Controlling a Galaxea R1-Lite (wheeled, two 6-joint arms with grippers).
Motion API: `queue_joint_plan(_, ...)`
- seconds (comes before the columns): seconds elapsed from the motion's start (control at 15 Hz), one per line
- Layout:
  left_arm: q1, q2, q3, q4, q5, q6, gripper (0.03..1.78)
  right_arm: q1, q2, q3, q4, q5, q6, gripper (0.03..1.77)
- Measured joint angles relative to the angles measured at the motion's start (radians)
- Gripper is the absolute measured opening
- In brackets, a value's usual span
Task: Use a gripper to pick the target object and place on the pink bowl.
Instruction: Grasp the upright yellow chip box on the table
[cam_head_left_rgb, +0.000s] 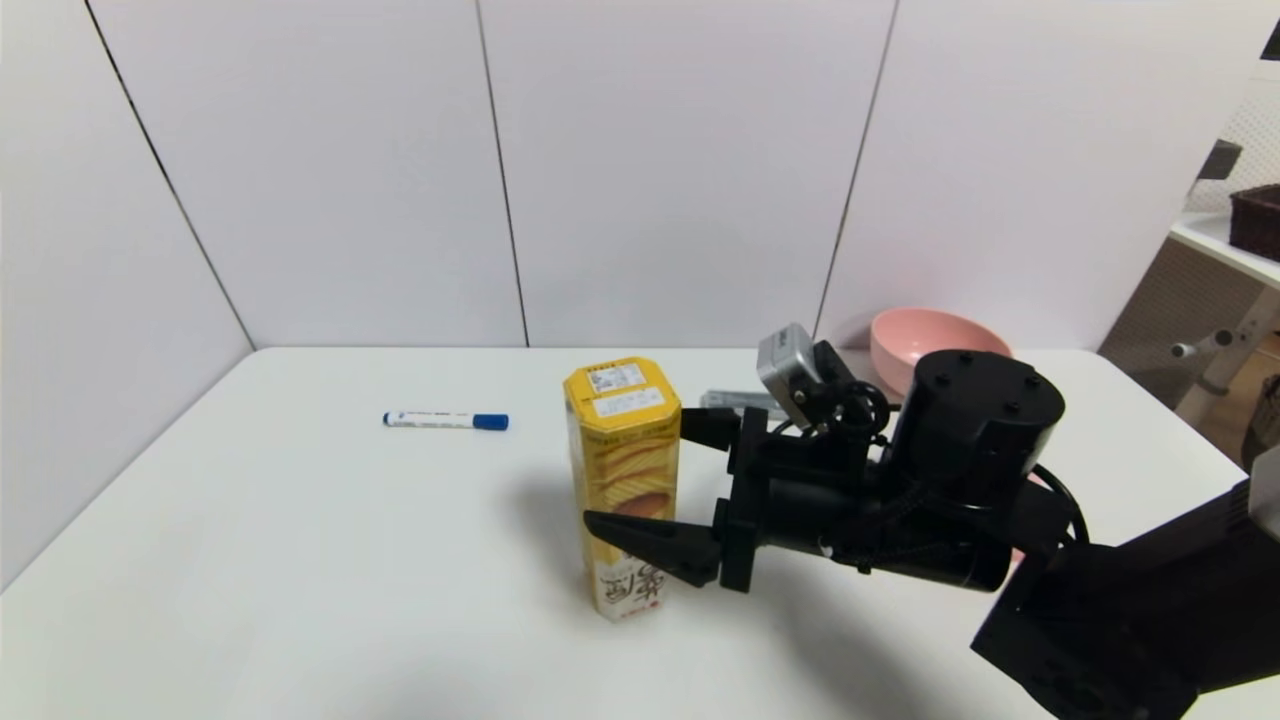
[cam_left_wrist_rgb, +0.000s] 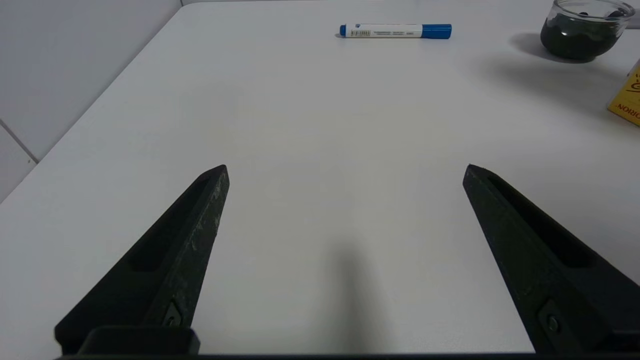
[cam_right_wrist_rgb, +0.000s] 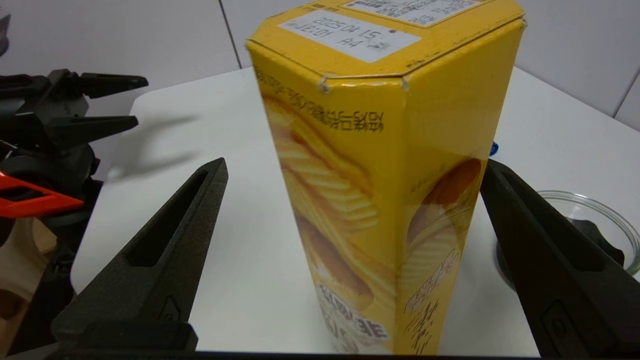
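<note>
Right gripper (cam_head_left_rgb: 665, 490) is sitting with fingers spread apart around the snack box (cam_head_left_rgb: 622, 480), which is standing upright on the white table (cam_head_left_rgb: 300, 560). The right wrist view is showing one finger (cam_right_wrist_rgb: 500, 195) touching the box (cam_right_wrist_rgb: 380, 190) and the other (cam_right_wrist_rgb: 200, 200) standing clear. Only the head view is showing the pink bowl (cam_head_left_rgb: 925, 340) behind the arm. The left wrist view is showing the left gripper (cam_left_wrist_rgb: 345, 172) open over bare table, with a blue marker (cam_left_wrist_rgb: 395, 31) and glass cup (cam_left_wrist_rgb: 582, 27) beyond.
</note>
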Motion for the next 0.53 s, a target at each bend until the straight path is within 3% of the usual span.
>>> queue_joint_plan(0.53, 0.000, 0.000, 0.000, 0.000, 0.000, 0.000, 1.69, 0.002, 0.116, -0.110, -0.005, -0.005, -0.004, 1.71)
